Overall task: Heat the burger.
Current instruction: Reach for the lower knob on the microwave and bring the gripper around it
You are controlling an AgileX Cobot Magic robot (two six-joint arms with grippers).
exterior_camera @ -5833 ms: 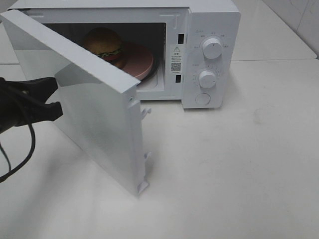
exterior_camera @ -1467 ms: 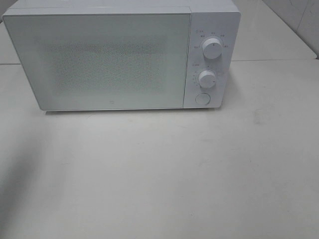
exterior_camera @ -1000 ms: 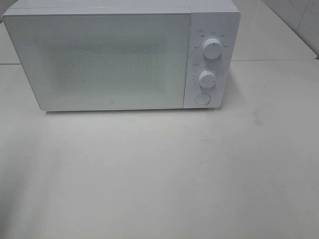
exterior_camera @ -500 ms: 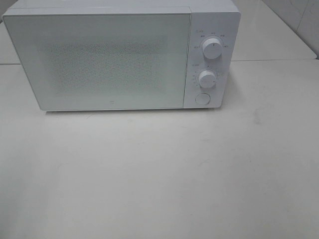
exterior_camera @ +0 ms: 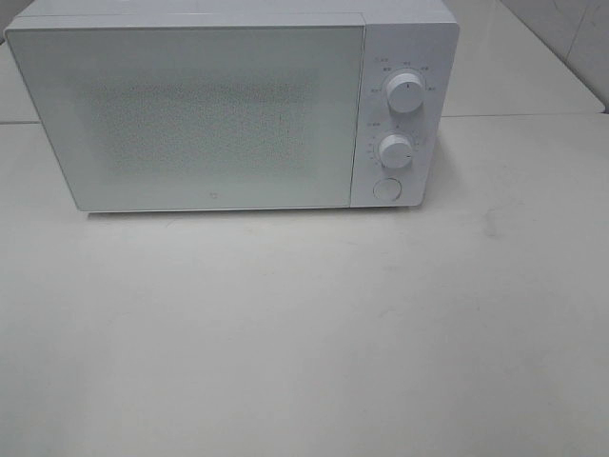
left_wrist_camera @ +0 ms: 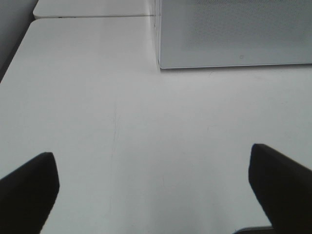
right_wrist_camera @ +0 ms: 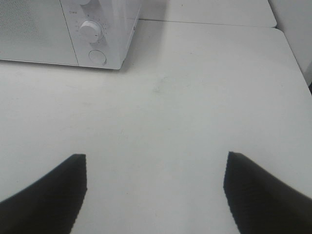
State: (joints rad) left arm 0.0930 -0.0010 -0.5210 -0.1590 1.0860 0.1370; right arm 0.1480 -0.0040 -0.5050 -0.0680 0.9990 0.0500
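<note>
The white microwave [exterior_camera: 228,105] stands at the back of the table with its door [exterior_camera: 190,119] shut. The burger is hidden behind that door. Neither arm appears in the exterior high view. In the left wrist view my left gripper [left_wrist_camera: 153,187] is open over bare table, some way in front of the microwave's [left_wrist_camera: 234,31] front left corner. In the right wrist view my right gripper [right_wrist_camera: 155,190] is open too, empty, well in front of the control panel [right_wrist_camera: 95,34] with its knobs.
Two round knobs [exterior_camera: 405,94] [exterior_camera: 395,150] and a round button [exterior_camera: 386,188] sit on the microwave's right panel. The white table [exterior_camera: 314,324] stretches in front. A tiled wall [exterior_camera: 571,38] rises at the back right.
The door, open 5.8 s ago with the burger on a pink plate inside and my left gripper beside it, now stands shut. Over the last second my left gripper moves away.
</note>
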